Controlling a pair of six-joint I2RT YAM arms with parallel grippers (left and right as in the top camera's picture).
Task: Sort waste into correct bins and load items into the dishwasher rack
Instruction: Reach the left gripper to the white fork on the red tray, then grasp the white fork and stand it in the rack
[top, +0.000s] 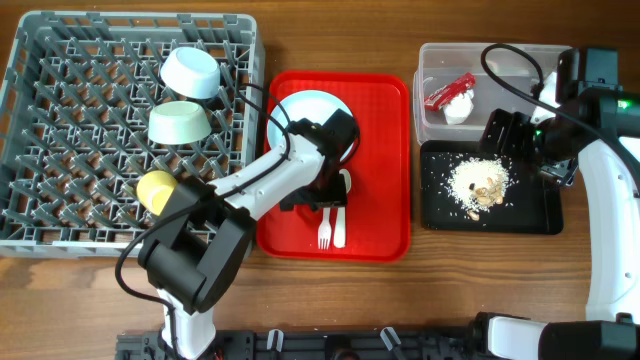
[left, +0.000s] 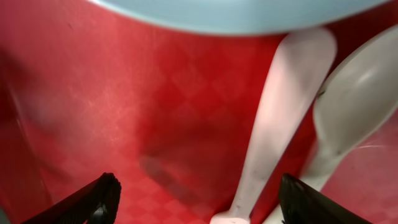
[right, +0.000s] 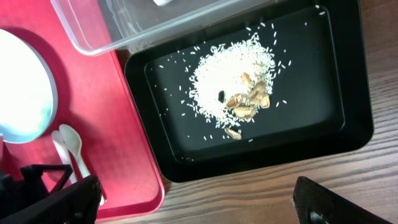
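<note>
The red serving tray (top: 380, 150) holds the pale blue plate (top: 305, 112), white fork (top: 324, 232) and white spoon (top: 340, 215). My left gripper (top: 318, 196) is low over the tray just below the plate. In the left wrist view it (left: 199, 205) is open, with the fork handle (left: 267, 130) between its fingers, the spoon (left: 354, 93) to the right and the plate edge (left: 249, 15) above. My right gripper (top: 505, 135) hovers open and empty over the black tray (top: 535, 215) of crumbs (top: 478, 185). The clear tub (top: 500, 55) holds the red wrapper (top: 450, 90) and napkin (top: 458, 110).
The grey rack (top: 60, 130) at the left holds the blue bowl (top: 190, 72), green bowl (top: 180, 122) and yellow cup (top: 155, 190). The right wrist view shows my open right gripper (right: 196, 202), black tray (right: 348, 106), crumbs (right: 236, 87), tub (right: 124, 25) and red tray (right: 118, 143).
</note>
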